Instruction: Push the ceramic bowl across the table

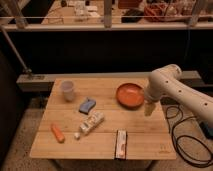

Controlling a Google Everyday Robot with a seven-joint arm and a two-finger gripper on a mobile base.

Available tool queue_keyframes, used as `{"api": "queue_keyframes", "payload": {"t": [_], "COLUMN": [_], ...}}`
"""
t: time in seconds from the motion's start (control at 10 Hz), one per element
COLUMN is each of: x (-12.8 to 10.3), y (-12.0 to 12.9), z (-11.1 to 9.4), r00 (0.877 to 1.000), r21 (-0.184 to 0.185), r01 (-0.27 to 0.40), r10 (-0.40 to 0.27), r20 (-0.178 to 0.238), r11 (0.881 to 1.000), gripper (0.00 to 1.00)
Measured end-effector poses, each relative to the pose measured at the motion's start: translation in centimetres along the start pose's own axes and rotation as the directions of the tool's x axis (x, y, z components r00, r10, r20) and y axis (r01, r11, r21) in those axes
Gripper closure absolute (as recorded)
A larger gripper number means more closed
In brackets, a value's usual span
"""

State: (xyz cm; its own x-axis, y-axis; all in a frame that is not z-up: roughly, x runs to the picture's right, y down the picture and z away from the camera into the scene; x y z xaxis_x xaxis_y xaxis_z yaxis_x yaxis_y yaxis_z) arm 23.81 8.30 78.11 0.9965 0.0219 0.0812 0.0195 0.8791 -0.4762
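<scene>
The ceramic bowl (pixel 131 94) is a wide, shallow orange-red dish on the right rear part of the light wooden table (pixel 102 145). My gripper (pixel 149 108) hangs from the white arm just to the right of the bowl, well above the tabletop, close to the bowl's right rim. I cannot tell whether it touches the rim.
A translucent whitish cup (pixel 68 90) stands at the left rear. A blue object (pixel 86 105), a white tube (pixel 90 123), an orange carrot-like item (pixel 57 132) and a flat packet (pixel 120 143) lie across the table. A black cable (pixel 180 131) runs on the floor to the right.
</scene>
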Motion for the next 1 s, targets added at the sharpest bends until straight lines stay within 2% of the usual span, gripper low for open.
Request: {"api": "queue_keyframes", "payload": {"t": [0.3,0.6,0.8,0.9,1.0], "x": [0.3,0.9,1.4,1.6,1.6], "y": [-0.4,-0.8,-1.0,-1.2,-1.5], "z": [0.8,1.7,2.5,2.8,3.3], "r00": [1.0,1.0,1.0,1.0,1.0], "r21": [0.005,0.012,0.014,0.017,0.02], "r01": [-0.006,-0.017,-0.02,-0.017,-0.007], "r10": [0.006,0.017,0.02,0.017,0.007], "r20": [0.001,0.001,-0.001,-0.003,-0.005], "r11": [1.0,1.0,1.0,1.0,1.0], "gripper": [0.22,0.46,0.69,0.76,0.89]}}
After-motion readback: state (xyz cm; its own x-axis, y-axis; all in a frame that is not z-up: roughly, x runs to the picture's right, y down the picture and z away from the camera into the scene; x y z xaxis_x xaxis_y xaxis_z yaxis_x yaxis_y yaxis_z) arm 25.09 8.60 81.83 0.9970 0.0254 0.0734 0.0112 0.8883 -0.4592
